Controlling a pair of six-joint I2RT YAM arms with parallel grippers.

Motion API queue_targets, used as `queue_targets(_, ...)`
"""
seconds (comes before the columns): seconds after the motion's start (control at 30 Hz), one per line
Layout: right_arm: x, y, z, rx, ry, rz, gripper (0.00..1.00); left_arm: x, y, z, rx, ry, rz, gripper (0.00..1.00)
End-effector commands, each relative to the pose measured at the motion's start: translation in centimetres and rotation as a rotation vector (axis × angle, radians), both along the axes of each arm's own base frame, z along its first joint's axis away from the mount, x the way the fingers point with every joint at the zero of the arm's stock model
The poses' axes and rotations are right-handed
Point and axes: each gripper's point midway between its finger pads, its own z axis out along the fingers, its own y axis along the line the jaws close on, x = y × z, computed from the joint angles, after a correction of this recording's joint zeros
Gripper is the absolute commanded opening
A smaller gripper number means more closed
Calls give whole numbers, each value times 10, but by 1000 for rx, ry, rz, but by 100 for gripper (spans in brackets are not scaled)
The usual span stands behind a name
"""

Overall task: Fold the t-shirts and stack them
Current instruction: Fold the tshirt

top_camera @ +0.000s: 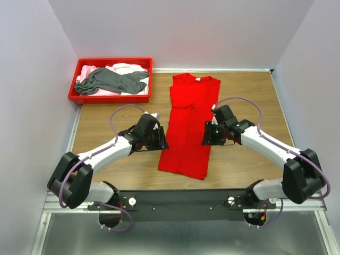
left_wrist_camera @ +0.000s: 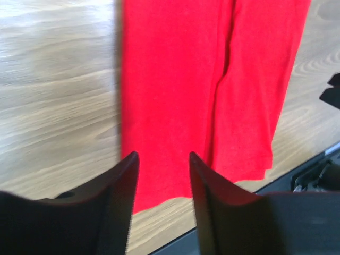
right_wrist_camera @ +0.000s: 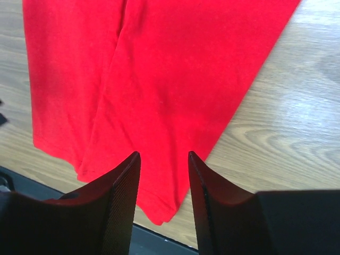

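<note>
No legible txt anywhere; white neck label [top_camera: 197, 78] on red t-shirt [top_camera: 188, 122] too small.

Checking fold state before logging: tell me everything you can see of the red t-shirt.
The red t-shirt is plain, bright red soft cloth. It lies flat on the wooden table, folded lengthwise into a long narrow strip, with a flap edge running down its length. Its neck, with a small white label, is at the far end, and the hem lies near the table's near edge. The left gripper and right gripper flank its sides, both open and holding nothing.
</note>
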Motion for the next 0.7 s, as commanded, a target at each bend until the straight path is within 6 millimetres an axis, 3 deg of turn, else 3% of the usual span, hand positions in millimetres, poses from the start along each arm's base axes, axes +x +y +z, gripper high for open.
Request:
queue_targets(0.0, -9, 7, -12, 29, 56, 19, 48, -12, -19, -4, -69, 23, -98, 48)
queue_targets(0.13, -20, 13, -30, 66, 123, 29, 45, -23, -28, -21, -42, 64, -155, 48)
queue_targets(0.23, -42, 23, -48, 102, 236, 68, 43, -36, -35, -43, -1, 132, -217, 47)
queue_targets(0.4, -63, 29, -53, 113, 282, 97, 43, -62, -43, -54, 44, 185, -278, 47)
queue_targets(0.53, -97, 16, -70, 110, 387, 84, 43, -99, -37, -65, 57, 263, -322, 47)
queue_targets(0.67, -139, -4, -80, 102, 502, 33, 43, -150, -29, -61, 56, 328, -383, 47)
